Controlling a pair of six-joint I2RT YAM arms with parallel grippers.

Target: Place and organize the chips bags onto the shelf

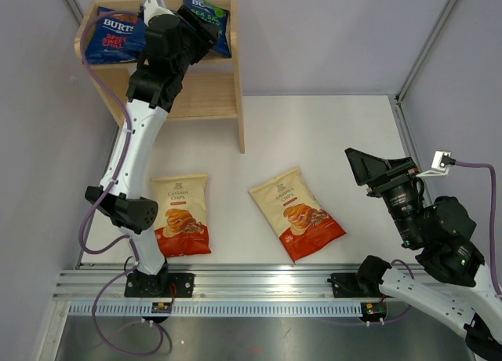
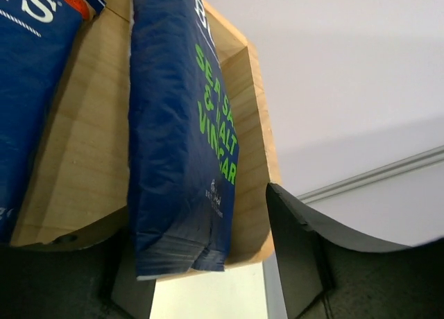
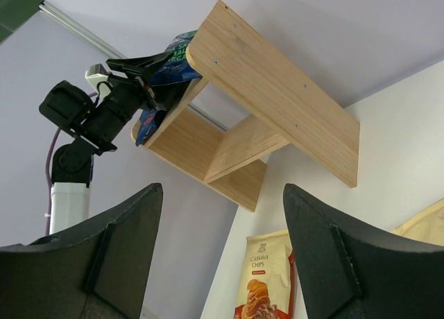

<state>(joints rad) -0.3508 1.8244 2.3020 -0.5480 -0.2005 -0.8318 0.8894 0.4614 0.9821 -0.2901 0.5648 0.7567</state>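
The vinegar bag (image 2: 177, 139) sits on the shelf's (image 1: 239, 102) top tier between the left gripper's (image 1: 205, 30) fingers, close by one and clear of the other. The second Burts bag (image 1: 116, 35) lies on that tier, left of this gripper. Back toward the arm bases, on the table (image 1: 329, 141), lie the near bag (image 1: 181, 214) and the far bag (image 1: 296, 212), both left of the right gripper (image 3: 222, 191).

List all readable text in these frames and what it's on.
"BURTS": left blue bag on top of the shelf; the red flavour lines under it are too blurred to read.
"SEA SA", "& MALT", "VINEGAR", in green and partly lost in creases: right blue bag.
"CASSAVA CHIPS": left cream bag and right cream bag; the small print is too small to read.
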